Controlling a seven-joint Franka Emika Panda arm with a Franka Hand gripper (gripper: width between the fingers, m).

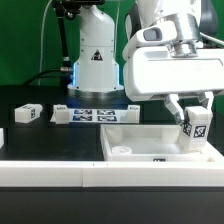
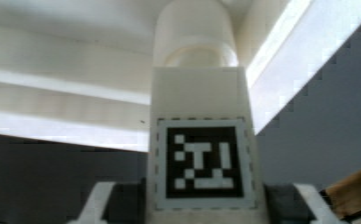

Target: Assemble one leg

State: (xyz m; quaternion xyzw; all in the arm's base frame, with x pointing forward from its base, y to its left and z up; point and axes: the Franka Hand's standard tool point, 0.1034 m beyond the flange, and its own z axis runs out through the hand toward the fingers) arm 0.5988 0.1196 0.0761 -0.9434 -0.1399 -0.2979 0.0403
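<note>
Leg carried to the panel. The end effector is clamped on the leg, held upright on the panel near its corner on the exterior view's right. Next move, probably: release, grip again, then fasten.

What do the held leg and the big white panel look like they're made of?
The leg: probably matte white plastic, possibly printed; even opaque white, no grain, rounded tip in the wrist view. Its tag looks like a paper sticker. The panel: likely the same plastic, smooth, dull; moulded raised rim. Neither is certain.
</note>
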